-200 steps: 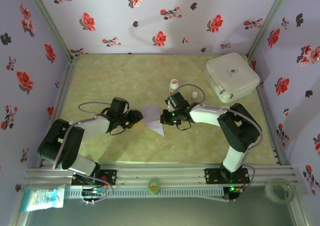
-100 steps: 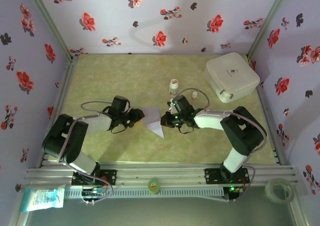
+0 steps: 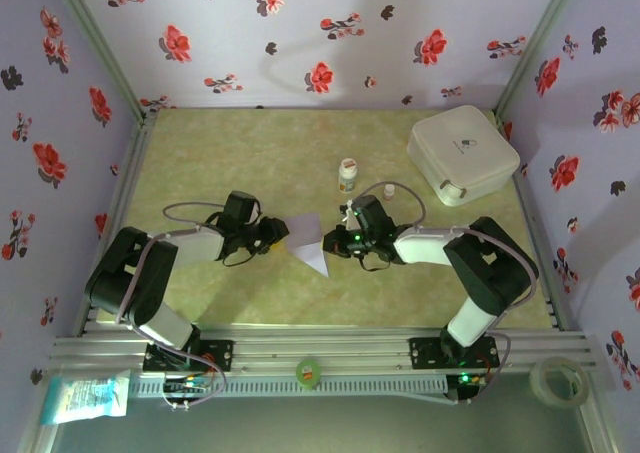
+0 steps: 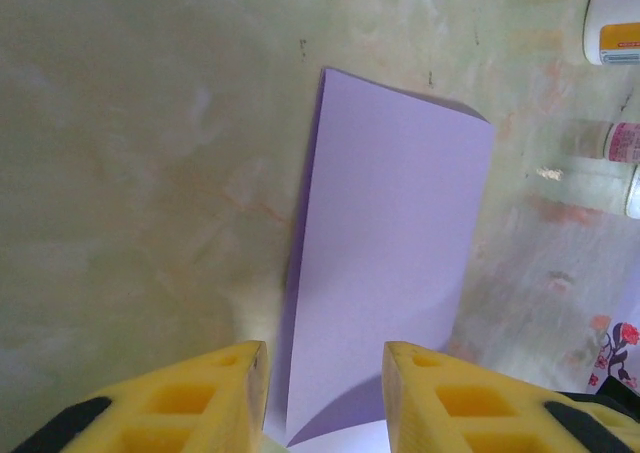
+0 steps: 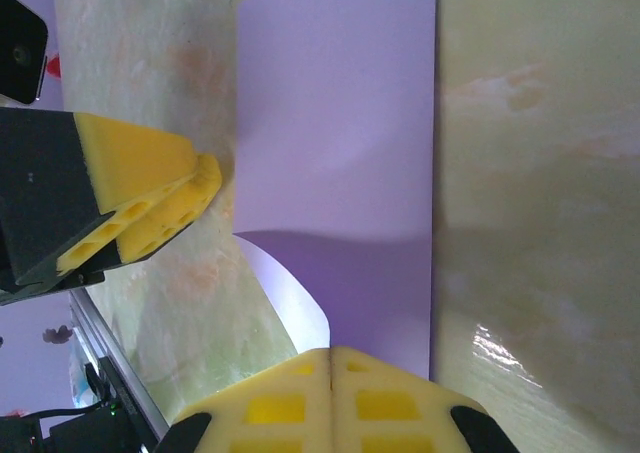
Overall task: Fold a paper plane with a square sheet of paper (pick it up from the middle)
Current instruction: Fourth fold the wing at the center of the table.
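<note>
The square sheet of paper [image 3: 308, 241], pale lilac, lies folded into a narrow pointed shape on the green table between both grippers. In the left wrist view it is a long strip [image 4: 390, 263] running away from my left gripper [image 4: 325, 353]. That gripper's yellow jaws stand apart with the strip's near edge between them, not touching it. My right gripper [image 5: 331, 355] is shut on the sheet [image 5: 340, 123] at its near end. There a lifted layer curls up, white underneath, with shadow below. My left gripper's fingers [image 5: 150, 193] sit at the sheet's opposite edge.
A white rounded box [image 3: 463, 153] stands at the back right. Two small white bottles [image 3: 347, 174] [image 3: 389, 189] stand just behind the right wrist, and the larger bottle [image 4: 615, 18] is near the strip's far end. Floral walls enclose the table on three sides.
The right wrist has drawn slightly right and toward the near edge. The left jaws have narrowed a little. The sheet has stayed in place.
</note>
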`<state>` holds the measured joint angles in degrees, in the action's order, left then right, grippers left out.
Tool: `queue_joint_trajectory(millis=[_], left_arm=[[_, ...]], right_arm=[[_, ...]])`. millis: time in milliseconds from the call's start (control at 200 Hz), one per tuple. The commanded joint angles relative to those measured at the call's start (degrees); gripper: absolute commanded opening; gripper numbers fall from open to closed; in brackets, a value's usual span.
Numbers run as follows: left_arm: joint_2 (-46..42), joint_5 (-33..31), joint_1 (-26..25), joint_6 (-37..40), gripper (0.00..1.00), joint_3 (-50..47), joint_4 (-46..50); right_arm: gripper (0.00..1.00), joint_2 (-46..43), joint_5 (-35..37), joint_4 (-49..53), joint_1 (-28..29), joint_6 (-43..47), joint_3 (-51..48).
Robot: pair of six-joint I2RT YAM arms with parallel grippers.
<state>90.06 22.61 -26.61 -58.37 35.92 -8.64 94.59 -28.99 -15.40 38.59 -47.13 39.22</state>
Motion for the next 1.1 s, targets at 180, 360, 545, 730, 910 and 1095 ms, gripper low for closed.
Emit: queue_joint_trajectory(millis=[180, 360, 545, 730, 910, 1095], left_arm=[[1.54, 1.51, 0.26, -0.6, 0.34, 1.48, -1.32], [2.21, 2.29, -0.04, -1.11, 0.32, 1.44, -2.97], [3.96, 3.86, -0.2, -2.91, 0.3, 1.35, -6.44], [4.33, 4.02, -0.37, -3.52, 0.23, 1.34, -8.05], [4.43, 3.96, -0.39, -3.63, 0.15, 1.2, -8.55], [3.93, 3.07, -0.39, -4.2, 0.03, 0.42, -9.73]], right_arm=[[0.0, -2.32, -1.13, -3.16, -0.8, -1.55, -1.6], [0.0, -2.38, -1.15, -3.74, -0.88, -1.73, -2.06], [0.0, -2.28, -1.33, -3.82, -0.97, -1.73, -2.21], [0.0, -2.12, -1.24, -3.76, -1.13, -1.64, -2.55], [0.0, -1.89, -1.07, -3.41, -1.25, -1.38, -2.65], [0.04, -2.19, -0.02, -0.25, -1.36, -0.23, -1.31]])
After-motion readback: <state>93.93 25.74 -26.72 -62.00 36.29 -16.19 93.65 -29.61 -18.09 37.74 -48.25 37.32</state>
